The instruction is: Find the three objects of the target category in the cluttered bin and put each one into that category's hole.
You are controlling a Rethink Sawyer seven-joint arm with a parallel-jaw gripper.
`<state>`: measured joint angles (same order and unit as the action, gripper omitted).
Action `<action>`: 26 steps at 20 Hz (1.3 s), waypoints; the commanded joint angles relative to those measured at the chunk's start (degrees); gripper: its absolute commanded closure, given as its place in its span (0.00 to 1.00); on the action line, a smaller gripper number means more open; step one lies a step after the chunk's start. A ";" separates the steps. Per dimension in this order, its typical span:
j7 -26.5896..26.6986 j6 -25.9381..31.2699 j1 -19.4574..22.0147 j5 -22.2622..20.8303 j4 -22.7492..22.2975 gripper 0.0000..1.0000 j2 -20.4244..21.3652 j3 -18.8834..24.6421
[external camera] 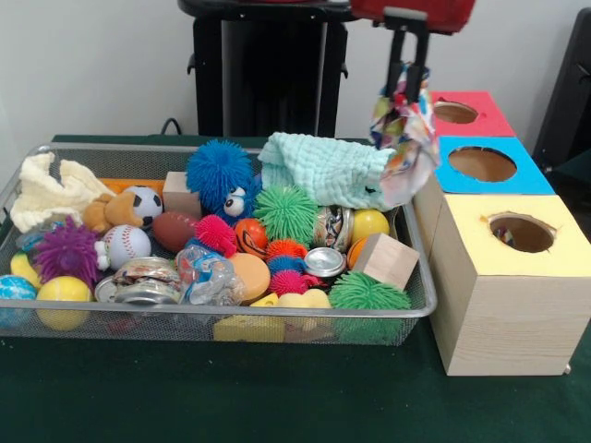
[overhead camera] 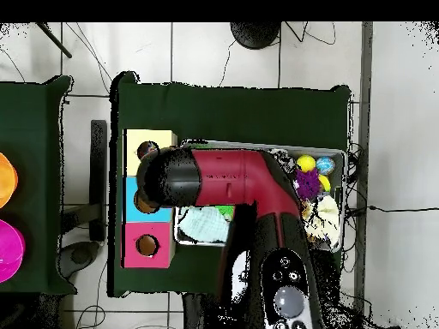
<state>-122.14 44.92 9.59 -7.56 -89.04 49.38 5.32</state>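
Now | gripper (external camera: 407,81) pinches the colourful cloth (external camera: 406,138) tight so it hangs free | cloth is up over the bin's (external camera: 420,305) right end, beside the blue box (external camera: 485,166) | likely heading for a hole.

arm (overhead camera: 231,180): glossy crimson shell, upper centre of overhead frame; rounded black elbow cap at its left end; lower link crimson with black panel, round grey button and small dials, bottom centre; gripper (external camera: 407,78): thin black fingers under red housing, top right.
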 commanded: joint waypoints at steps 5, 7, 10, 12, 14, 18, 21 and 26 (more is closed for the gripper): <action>-14.90 1.45 -4.38 6.30 -8.97 1.00 -2.61 -3.38; -15.22 0.77 -5.00 7.20 -9.25 1.00 -2.81 -3.77; -15.42 -0.76 -5.86 8.28 -9.58 1.00 -3.55 -4.33; -15.56 -1.94 -6.74 8.43 -9.53 1.00 -4.44 -4.99; -15.64 -2.92 -7.34 9.06 -9.79 1.00 -5.41 -5.38; -15.96 -6.11 -7.88 11.85 -11.39 1.00 -6.51 -5.21; -16.27 -8.41 -8.76 13.10 -12.01 1.00 -7.09 -5.57; -16.24 -11.98 -9.66 16.32 -13.65 1.00 -7.50 -5.32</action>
<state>-122.25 37.51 0.34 4.66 -95.79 44.75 -0.29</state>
